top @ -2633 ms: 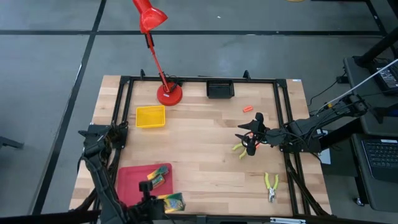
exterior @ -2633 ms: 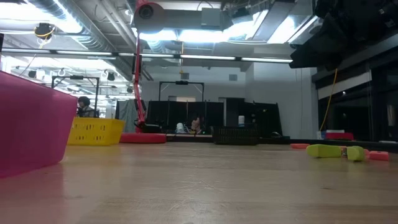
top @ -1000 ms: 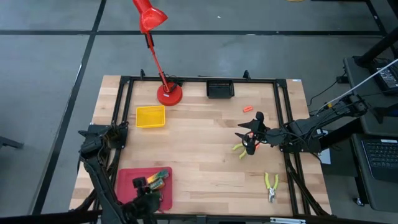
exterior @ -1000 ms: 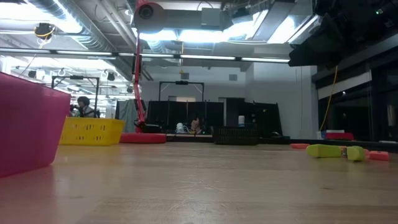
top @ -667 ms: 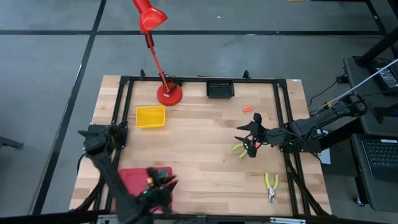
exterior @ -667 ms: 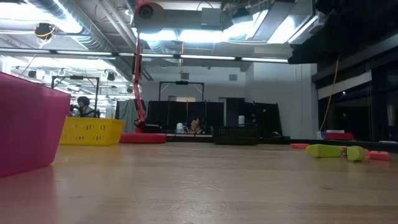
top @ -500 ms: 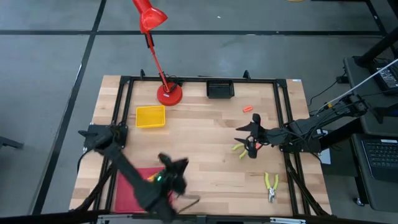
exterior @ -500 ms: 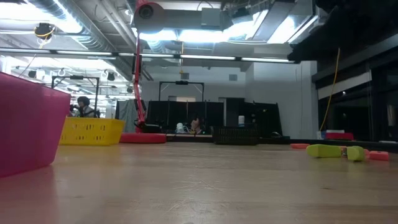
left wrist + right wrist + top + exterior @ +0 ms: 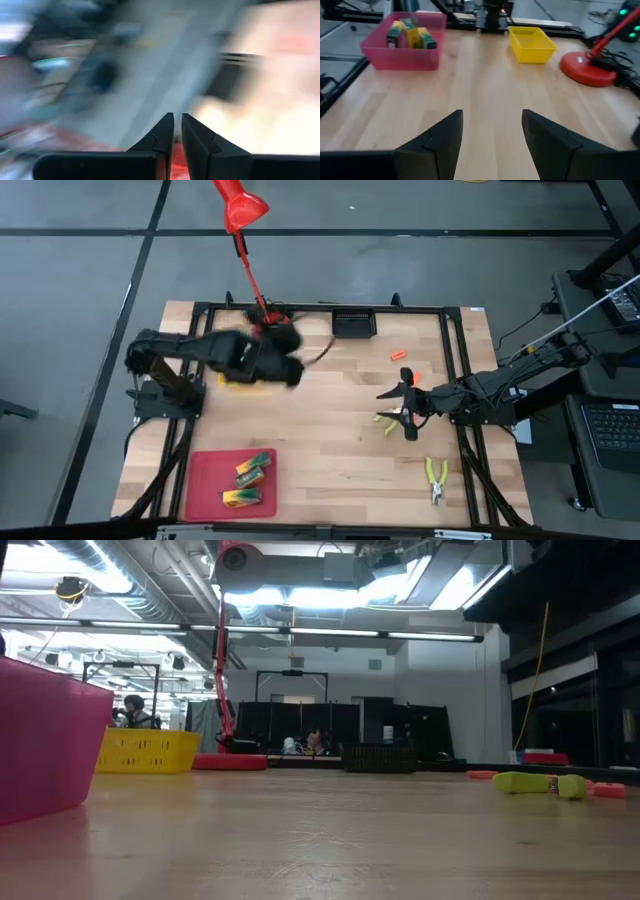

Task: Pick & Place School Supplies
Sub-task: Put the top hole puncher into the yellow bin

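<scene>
With three green-and-yellow flat boxes (image 9: 244, 477) now dropped in the red plastic tray (image 9: 204, 480) behind it, I swing my left gripper (image 9: 285, 358), fingers nearly shut and empty, toward the lamp, while my right gripper (image 9: 397, 408) waits open beside the yellow-green-handled tool (image 9: 386, 420).

the left gripper (image 9: 285, 358) is a dark smear in the high view, swept over the yellow tray (image 9: 236, 380) and hiding most of it, along with part of the red lamp's base (image 9: 262, 321). the left wrist view is blurred throughout; only the fingers (image 9: 161, 135), nearly together, read clearly, and nothing can be made out between them. in the low view the red tray (image 9: 45, 735) is cut off by the picture's left edge, and only the right gripper shows there. the tool with yellow-green handles (image 9: 387, 420) beside the right gripper (image 9: 408, 404) is too small to identify, partly covered by it. the boxes (image 9: 247, 480) in the red tray carry print too small to read.
</scene>
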`<state>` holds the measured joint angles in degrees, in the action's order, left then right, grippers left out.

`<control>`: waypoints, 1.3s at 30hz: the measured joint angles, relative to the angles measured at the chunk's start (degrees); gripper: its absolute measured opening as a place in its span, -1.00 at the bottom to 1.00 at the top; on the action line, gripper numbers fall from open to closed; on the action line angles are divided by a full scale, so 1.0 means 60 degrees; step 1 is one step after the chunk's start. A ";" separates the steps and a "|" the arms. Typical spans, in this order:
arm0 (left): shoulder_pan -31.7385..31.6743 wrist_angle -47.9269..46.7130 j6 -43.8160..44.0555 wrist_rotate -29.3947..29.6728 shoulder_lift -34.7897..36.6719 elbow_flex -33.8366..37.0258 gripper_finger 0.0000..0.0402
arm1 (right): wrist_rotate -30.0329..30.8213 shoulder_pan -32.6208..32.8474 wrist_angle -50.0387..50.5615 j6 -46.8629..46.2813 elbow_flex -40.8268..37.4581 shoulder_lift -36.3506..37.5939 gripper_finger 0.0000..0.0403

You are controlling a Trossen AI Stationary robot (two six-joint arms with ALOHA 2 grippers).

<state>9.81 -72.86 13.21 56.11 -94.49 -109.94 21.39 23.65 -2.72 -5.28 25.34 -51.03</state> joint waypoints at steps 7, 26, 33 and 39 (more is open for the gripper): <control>-0.0948 0.6542 -0.5325 -0.7881 0.0007 0.1248 -0.88 | -0.2081 -0.0542 0.0693 -0.0502 0.0000 0.0000 0.03; -0.1455 0.9581 -0.2783 -0.8538 -0.0023 0.8137 -0.23 | -0.2287 0.0323 0.2773 -0.5768 -0.1395 0.0000 0.03; -0.0265 1.0874 -0.2950 -0.6902 -0.0012 0.8855 -0.20 | -0.0034 0.1270 0.3108 -0.5665 -0.1078 -0.0195 0.03; 0.0320 1.1162 -0.3070 -0.6002 -0.0012 0.8863 -0.20 | 0.1114 0.1831 0.3355 -0.4024 0.0150 -0.1608 0.03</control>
<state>11.73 -5.88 -5.20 20.10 -94.56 -56.76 28.08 34.63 17.41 -29.42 26.24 -60.67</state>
